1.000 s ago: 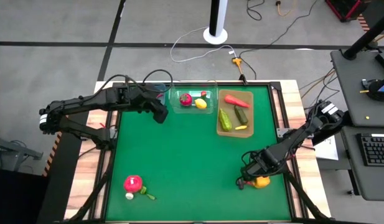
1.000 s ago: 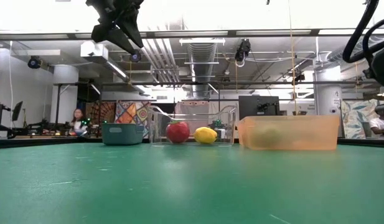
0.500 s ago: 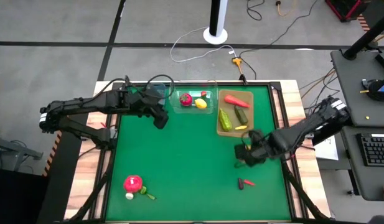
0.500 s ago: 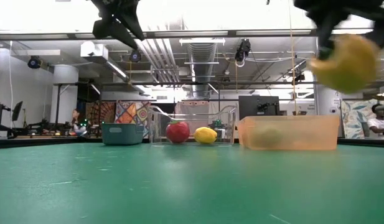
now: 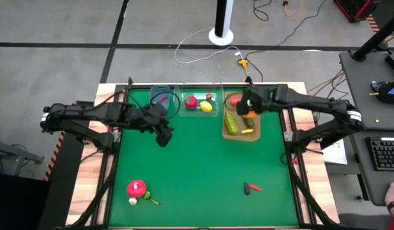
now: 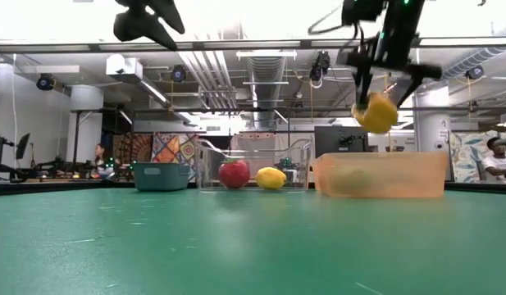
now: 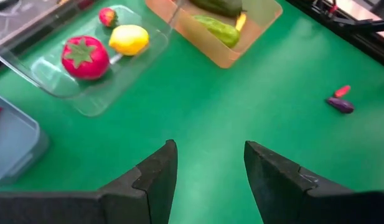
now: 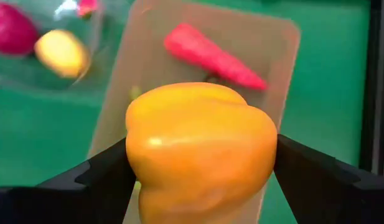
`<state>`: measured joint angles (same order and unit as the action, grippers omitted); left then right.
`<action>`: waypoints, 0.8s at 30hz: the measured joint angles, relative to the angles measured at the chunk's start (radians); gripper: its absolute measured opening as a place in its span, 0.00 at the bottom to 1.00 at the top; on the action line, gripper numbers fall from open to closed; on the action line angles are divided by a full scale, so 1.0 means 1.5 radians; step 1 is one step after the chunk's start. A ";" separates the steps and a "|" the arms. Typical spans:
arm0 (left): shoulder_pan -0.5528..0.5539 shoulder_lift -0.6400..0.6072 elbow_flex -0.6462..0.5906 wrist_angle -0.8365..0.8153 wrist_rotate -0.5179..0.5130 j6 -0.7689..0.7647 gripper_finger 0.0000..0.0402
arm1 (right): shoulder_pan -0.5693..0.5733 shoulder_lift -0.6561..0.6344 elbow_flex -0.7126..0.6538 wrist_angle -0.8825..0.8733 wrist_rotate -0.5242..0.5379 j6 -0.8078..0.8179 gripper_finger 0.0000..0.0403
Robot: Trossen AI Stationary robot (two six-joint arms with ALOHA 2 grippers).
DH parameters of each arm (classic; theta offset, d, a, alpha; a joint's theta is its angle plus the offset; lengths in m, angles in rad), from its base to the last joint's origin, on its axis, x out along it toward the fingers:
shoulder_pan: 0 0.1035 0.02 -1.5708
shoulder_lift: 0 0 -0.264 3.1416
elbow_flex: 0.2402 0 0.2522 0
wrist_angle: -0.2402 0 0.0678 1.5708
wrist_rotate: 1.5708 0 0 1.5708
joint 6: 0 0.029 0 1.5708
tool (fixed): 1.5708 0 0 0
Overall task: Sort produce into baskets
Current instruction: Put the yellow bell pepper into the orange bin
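Your right gripper [image 8: 201, 163] squeezes yellow pepper [image 8: 201, 149] above tan tray [image 8: 285, 43]. Carrot lies near tray's far edge. Lemon [image 8: 61, 53] sits in clear tub [image 8: 98, 31].

Grey floor [image 5: 69, 25], exposed ceiling ducts [image 6: 228, 70]

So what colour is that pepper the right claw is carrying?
Yellow-orange. The pepper shows best in the right wrist view, held in the right gripper.

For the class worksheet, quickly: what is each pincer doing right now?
Left pincer: open, empty, above the green table.
Right pincer: shut on the yellow pepper, above the tan tray.
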<state>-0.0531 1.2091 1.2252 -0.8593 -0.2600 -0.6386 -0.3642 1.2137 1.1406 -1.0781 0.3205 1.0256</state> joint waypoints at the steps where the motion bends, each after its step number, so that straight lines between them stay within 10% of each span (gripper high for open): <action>1: -0.004 0.000 0.000 -0.002 0.000 -0.011 0.42 | -0.031 0.000 -0.017 0.035 -0.018 -0.034 0.81; 8: -0.024 0.000 0.001 -0.018 0.011 -0.103 0.42 | -0.123 0.010 -0.131 0.305 -0.135 -0.100 0.84; 24: -0.123 0.020 -0.001 -0.124 0.253 -0.198 0.42 | -0.142 0.046 -0.133 0.281 -0.181 -0.156 0.91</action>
<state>-0.2381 1.2390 1.2236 -1.0458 0.1188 -0.9355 -0.5773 1.2822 0.9413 -0.6567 0.0491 0.7920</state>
